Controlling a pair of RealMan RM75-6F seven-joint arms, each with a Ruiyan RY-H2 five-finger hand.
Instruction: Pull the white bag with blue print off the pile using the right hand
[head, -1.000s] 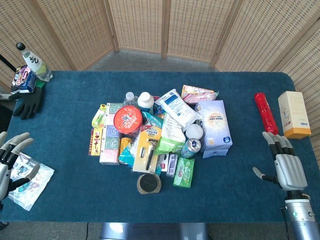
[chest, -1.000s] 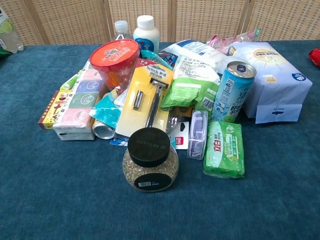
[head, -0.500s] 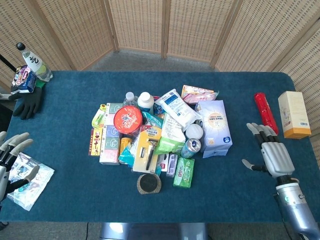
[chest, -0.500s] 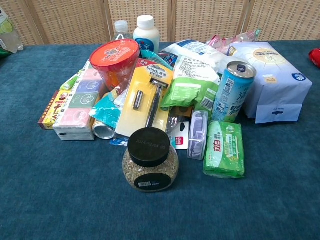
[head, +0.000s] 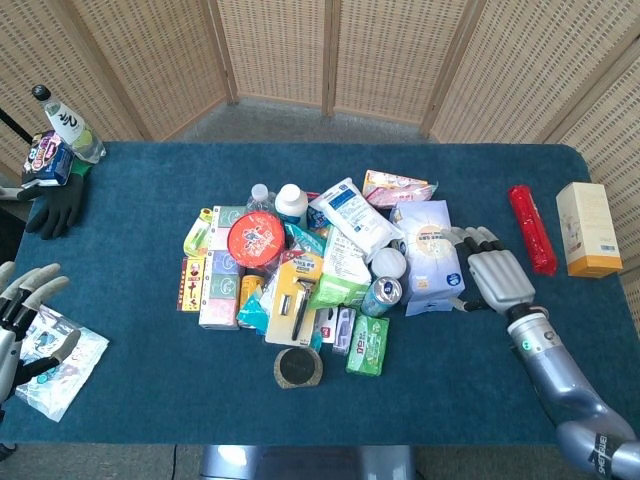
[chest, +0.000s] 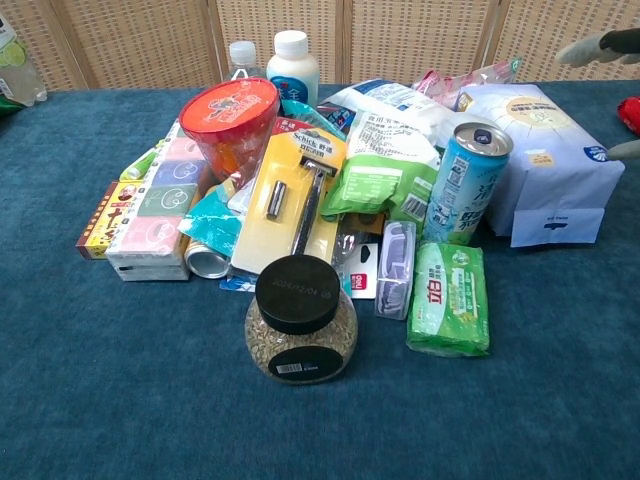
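The white bag with blue print (head: 349, 216) lies tilted on the top back of the pile, between a white bottle (head: 290, 203) and a pale blue tissue pack (head: 430, 252); the chest view shows the bag (chest: 388, 100) behind a green-and-white pouch. My right hand (head: 494, 277) hovers with fingers spread just right of the tissue pack, holding nothing and well apart from the bag. Only its fingertips (chest: 598, 45) enter the chest view at the top right. My left hand (head: 22, 300) stays spread at the table's left edge, holding nothing.
The pile holds a red-lidded cup (head: 256, 238), a razor pack (head: 297, 296), a blue can (head: 380, 295), a green pack (head: 368, 345) and a black-lidded jar (head: 298, 367). A red tube (head: 531, 227) and an orange-white box (head: 588, 229) lie right. A plastic packet (head: 52, 362) lies by my left hand.
My right hand has moved from the table's right front edge leftward and forward, up to the tissue pack, and now enters the chest view. The pile and left hand are unchanged.
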